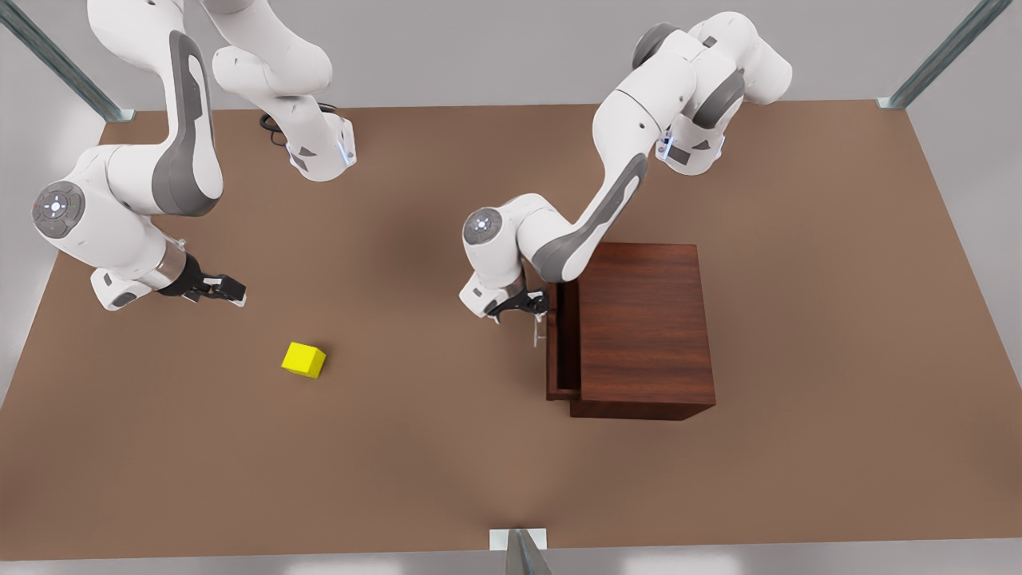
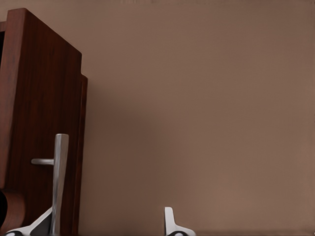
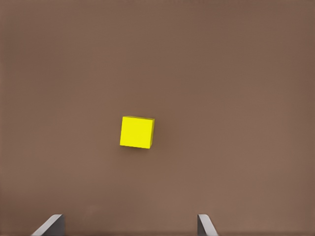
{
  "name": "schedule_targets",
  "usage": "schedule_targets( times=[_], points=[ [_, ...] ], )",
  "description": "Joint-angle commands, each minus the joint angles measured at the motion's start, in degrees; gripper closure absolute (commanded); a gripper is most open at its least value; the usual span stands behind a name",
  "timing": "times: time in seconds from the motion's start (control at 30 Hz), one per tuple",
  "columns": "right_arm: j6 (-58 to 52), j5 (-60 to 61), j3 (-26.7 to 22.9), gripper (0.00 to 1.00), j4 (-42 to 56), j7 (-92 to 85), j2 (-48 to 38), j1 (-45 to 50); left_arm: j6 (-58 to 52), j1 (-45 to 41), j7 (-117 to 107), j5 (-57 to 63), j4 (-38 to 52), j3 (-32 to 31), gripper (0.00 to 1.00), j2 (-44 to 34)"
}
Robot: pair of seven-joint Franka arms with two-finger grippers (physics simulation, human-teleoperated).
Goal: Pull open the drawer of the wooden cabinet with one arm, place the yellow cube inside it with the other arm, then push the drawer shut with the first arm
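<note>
Drawer (image 1: pixel 561 345) is out a crack from the wooden cabinet (image 1: pixel 645 326); left gripper (image 1: pixel 533 307) at its handle (image 2: pixel 59 183), fingers apart w/ one touching the bar. Yellow cube (image 1: pixel 303 359) sits on the table (image 1: pixel 415 447) well apart, right gripper (image 1: pixel 226 288) hovering near it, fingers spread.

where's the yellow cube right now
The yellow cube sits on the bare brown table at the front view's left, well apart from the wooden cabinet. The open right pincer hovers nearest it, not touching.

front: high, looking down | wrists: close, facing table (image 1: pixel 447 447)
</note>
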Motion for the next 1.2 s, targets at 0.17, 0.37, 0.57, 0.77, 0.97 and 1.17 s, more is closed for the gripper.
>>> schedule_targets(
  times=[0.17, 0.37, 0.57, 0.77, 0.97, 1.17],
  points=[
    [0.0, 0.0, 0.0, 0.00, 0.0, -0.1, 0.0, -0.4, 1.2, -0.5, -0.6, 0.0, 0.0, 0.0, 0.00, 0.0],
    [0.0, 0.0, 0.0, 0.00, 0.6, 0.0, 0.5, -0.4, 1.3, -1.1, -0.7, 0.0, 0.0, 0.0, 0.00, 0.1],
    [-0.1, 0.0, 0.0, 0.00, 0.6, 0.0, 0.5, -0.4, 1.3, -1.8, -0.8, 0.2, 0.0, 0.1, 0.00, 0.1],
    [0.0, 0.0, 0.0, 0.00, 0.6, 0.0, 0.5, -0.4, 1.8, -2.2, -1.4, 0.3, 0.0, 0.1, 0.00, 0.3],
    [-0.1, 0.0, 0.0, 0.00, 0.6, 0.0, 0.5, -0.4, 2.7, -3.1, -2.8, 0.5, 0.1, 0.2, 0.00, 0.5],
    [0.0, 0.0, 0.1, 0.00, 0.7, 0.9, 0.5, -0.3, -20.4, -3.4, -2.6, -1.6, 13.9, -6.5, 0.00, -1.9]
  ],
)
